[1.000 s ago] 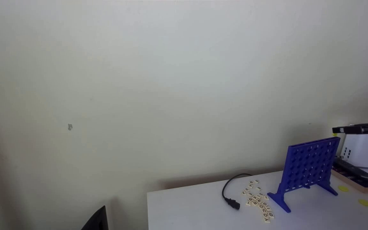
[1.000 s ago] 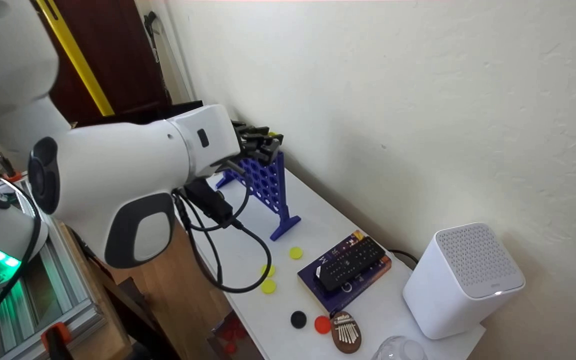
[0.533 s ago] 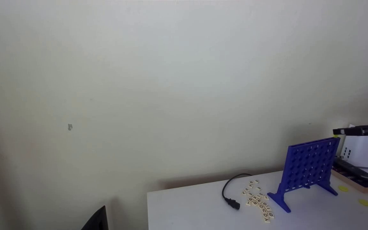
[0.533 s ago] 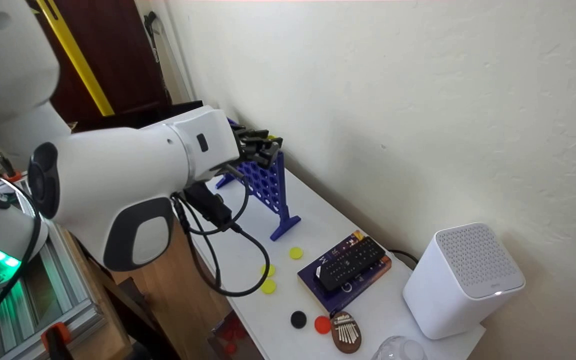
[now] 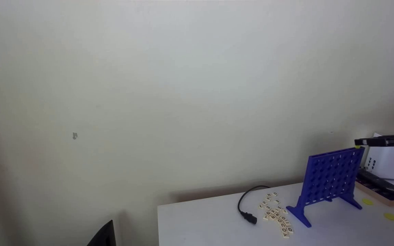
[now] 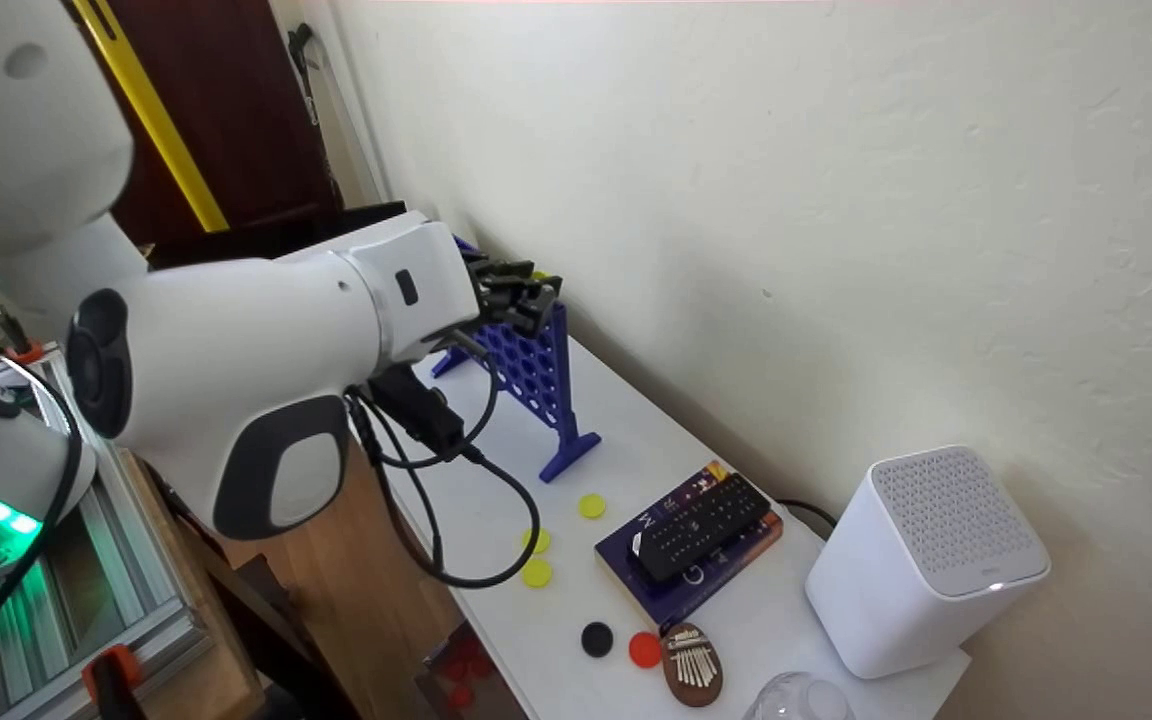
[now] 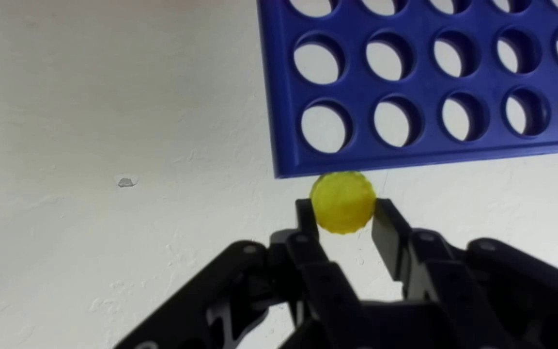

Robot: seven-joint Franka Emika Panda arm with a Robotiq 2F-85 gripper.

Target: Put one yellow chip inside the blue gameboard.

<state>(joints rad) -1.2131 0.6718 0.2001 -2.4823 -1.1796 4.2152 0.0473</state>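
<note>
The gripper [image 7: 344, 211] is closed to the width of one yellow chip [image 7: 343, 202], a fingertip [image 7: 306, 218] against either side of it, both dark and blurred. The chip shows its face in the wrist view, and its far edge comes up to the top rim of the blue four-in-a-row gameboard [image 7: 359, 92], near one end (whether that edge has dipped into the slot or only sits at the rim, I cannot tell). In both exterior views the chip is just a sliver by the fingers. The wrist view crops the gameboard above and to the right, and in an exterior view the robot arm [image 6: 256, 330] covers much of it. The board stands upright on its feet on a white table [image 5: 197, 225]. Near it lie three loose yellow chips [image 6: 591, 506], one crossed by the arm's cable [image 6: 479, 585]; past them a black remote control [image 6: 701, 527] hides part of the lettering on a book [image 6: 671, 600]. Farther out are a black disc [image 6: 597, 639], a red chip [image 6: 645, 650] right beside a kalimba [image 6: 693, 668], a white box [image 6: 876, 590] with a perforated top, and a clear bottle [image 6: 796, 698] cropped at the bottom. On the gameboard's other side, scattered letter tiles [image 5: 283, 226] lie near a black power cord [image 5: 250, 218] whose far end is lost at the table's back edge.
</note>
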